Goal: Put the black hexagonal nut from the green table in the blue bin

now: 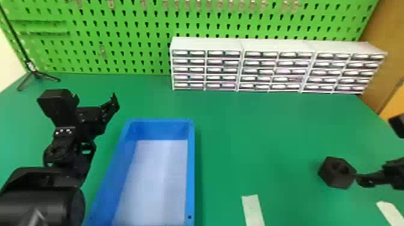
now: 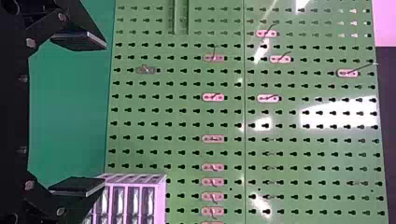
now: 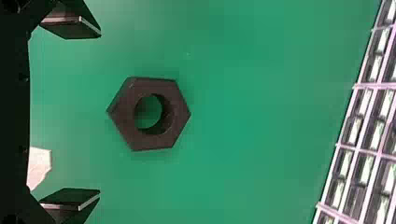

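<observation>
Black hexagonal nut [image 1: 336, 172]: lies flat on the green tabletop [image 1: 255, 129], toward the right side, with a round hole facing up. Sits just beyond the right gripper [image 1: 372, 178], apart from both fingertips in the right wrist view, roughly in line with the space between. Jaws there: spread wide, around nothing. Near the nut, on the tabletop: two pale strips, one [image 1: 390, 213] close to the right arm, the other [image 1: 253, 210] between the nut and the blue bin [image 1: 191, 168]. As for that bin: stands well apart from the nut, left of it, with blue walls and a whitish bottom. On the bin's left side: the left gripper [image 1: 94, 96], above the tabletop and facing the back. Jaws likewise spread wide, with nothing between. Farther back, right of the bin: white drawer cabinets [image 1: 207, 43], side by side in a row along the green pegboard [image 1: 192, 31]. Bears rows of slots and several small metal hooks. In the far left corner: a black tripod [image 1: 35, 73], legs splayed.
</observation>
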